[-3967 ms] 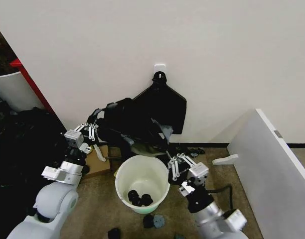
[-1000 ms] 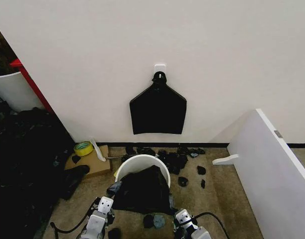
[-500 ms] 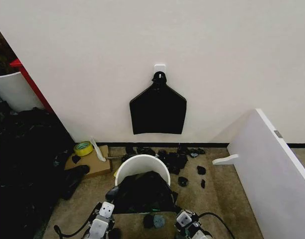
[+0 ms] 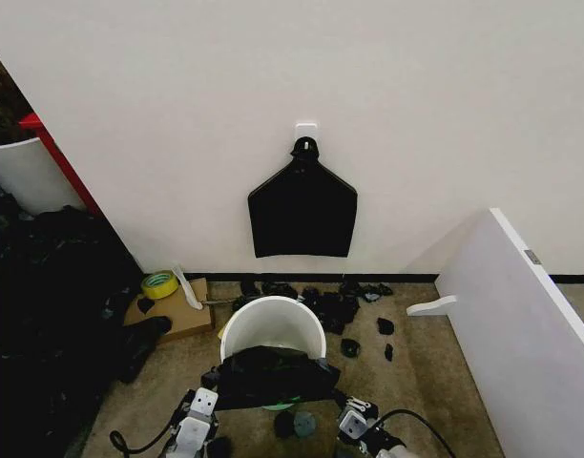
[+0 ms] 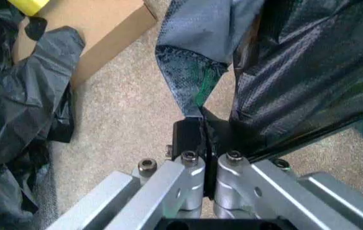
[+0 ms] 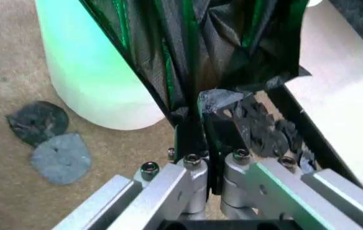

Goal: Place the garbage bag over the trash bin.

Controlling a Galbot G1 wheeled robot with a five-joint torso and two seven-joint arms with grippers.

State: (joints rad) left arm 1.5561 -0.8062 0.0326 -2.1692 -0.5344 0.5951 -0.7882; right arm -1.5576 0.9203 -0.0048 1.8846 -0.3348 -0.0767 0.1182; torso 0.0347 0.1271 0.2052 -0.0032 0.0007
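Note:
The round white trash bin [image 4: 273, 324] stands on the carpet below the wall. The glossy black garbage bag [image 4: 269, 376] is stretched as a band across the bin's near rim and side; the far half of the opening shows white. My left gripper [image 4: 205, 395] holds the bag's left end and my right gripper [image 4: 346, 411] its right end. In the left wrist view my left gripper [image 5: 203, 138] is shut on a bag edge [image 5: 296, 72]. In the right wrist view my right gripper [image 6: 201, 128] is shut on bunched bag [image 6: 220, 43] beside the bin wall [image 6: 85, 72].
A flat black bundle [image 4: 302, 212] hangs on the wall. Small black lumps [image 4: 338, 307] litter the floor behind the bin. A cardboard piece with yellow tape [image 4: 159, 283] and a heap of black bags [image 4: 44, 286] lie left. A white panel [image 4: 521, 324] stands right.
Four seconds ago both arms held the bag high above the bin. Over the last second the bag has come lower on the near side, uncovering more of the opening.

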